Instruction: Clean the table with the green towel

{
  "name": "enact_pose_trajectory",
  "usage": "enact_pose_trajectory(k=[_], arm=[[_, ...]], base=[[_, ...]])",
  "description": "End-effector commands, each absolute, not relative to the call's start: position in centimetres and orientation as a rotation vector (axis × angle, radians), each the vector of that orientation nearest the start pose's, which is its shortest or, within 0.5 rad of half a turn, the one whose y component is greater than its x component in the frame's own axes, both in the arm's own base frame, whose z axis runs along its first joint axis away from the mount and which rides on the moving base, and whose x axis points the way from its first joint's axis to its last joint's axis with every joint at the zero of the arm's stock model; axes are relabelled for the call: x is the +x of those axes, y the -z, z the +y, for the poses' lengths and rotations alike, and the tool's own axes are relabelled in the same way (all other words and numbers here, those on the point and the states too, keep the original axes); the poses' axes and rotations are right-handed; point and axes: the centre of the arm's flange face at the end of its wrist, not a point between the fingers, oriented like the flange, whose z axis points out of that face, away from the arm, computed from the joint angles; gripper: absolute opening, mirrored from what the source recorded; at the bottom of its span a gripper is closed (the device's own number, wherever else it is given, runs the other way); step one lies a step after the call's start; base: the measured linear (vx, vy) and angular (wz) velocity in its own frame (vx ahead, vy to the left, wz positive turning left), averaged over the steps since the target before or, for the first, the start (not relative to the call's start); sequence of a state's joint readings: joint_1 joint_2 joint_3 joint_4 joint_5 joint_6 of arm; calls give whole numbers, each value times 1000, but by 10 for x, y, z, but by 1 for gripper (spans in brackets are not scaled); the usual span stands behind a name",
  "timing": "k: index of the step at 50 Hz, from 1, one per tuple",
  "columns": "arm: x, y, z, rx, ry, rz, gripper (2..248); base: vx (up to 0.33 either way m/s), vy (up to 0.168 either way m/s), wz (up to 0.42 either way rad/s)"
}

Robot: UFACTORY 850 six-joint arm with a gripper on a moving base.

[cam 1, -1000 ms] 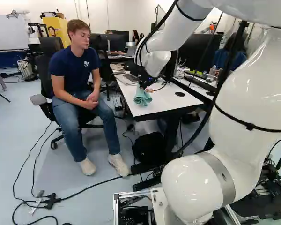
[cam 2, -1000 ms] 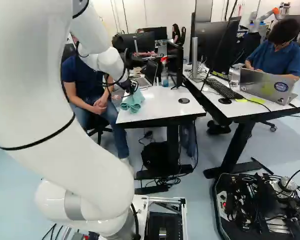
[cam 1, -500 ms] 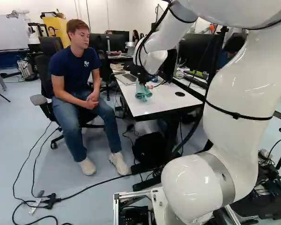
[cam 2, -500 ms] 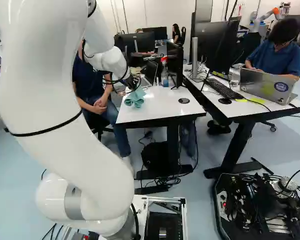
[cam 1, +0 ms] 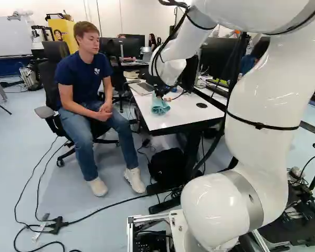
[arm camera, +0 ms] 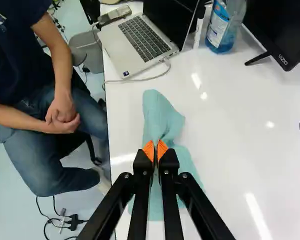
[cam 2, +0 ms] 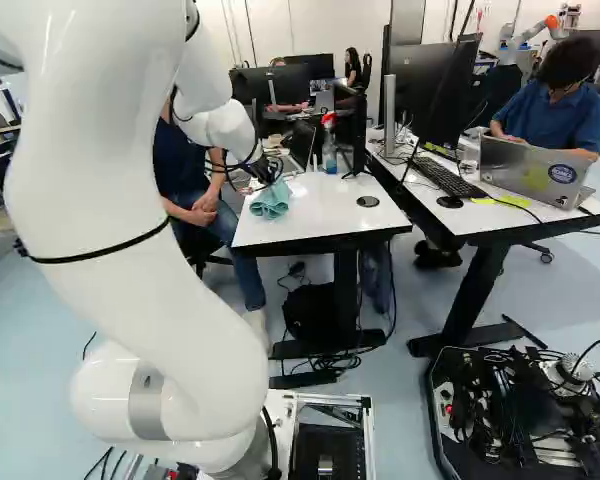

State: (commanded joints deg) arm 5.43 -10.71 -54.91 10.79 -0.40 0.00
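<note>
My gripper [cam 2: 267, 172] is low over the near left part of the white table [cam 2: 320, 217] in the right base view. In the wrist view the gripper [arm camera: 155, 151] is shut on the green towel [arm camera: 162, 117], its orange pads pinching a bunched fold. One part of the cloth spreads ahead of the fingers, and the rest lies under and behind them, partly hidden by the black fingers. The left base view shows the towel [cam 1: 160, 106] crumpled against the tabletop, close to the edge by the seated person.
A person [arm camera: 40, 125] sits right beside the table edge. Ahead of the gripper are a laptop [arm camera: 142, 42] with its cable and a blue spray bottle [arm camera: 224, 27]. A monitor [arm camera: 285, 30] and a black disc [cam 2: 367, 201] are also on the table. Another robot [cam 2: 525, 35] stands far back.
The arm's upper links have swung leftward in the left base view. The gripper, still holding the towel, has shifted slightly; the cloth rose a little, then came lower and spread wider.
</note>
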Motion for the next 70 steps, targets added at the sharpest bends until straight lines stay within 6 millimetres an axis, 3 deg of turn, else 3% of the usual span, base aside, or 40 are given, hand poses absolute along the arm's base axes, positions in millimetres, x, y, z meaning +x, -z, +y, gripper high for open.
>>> enact_pose_trajectory(k=[39, 70], arm=[[589, -431, 46, -2864, 1036, 157, 32], [593, -427, 46, -2867, 1029, 159, 32]], base=[[0, 0, 0], [0, 0, 0]])
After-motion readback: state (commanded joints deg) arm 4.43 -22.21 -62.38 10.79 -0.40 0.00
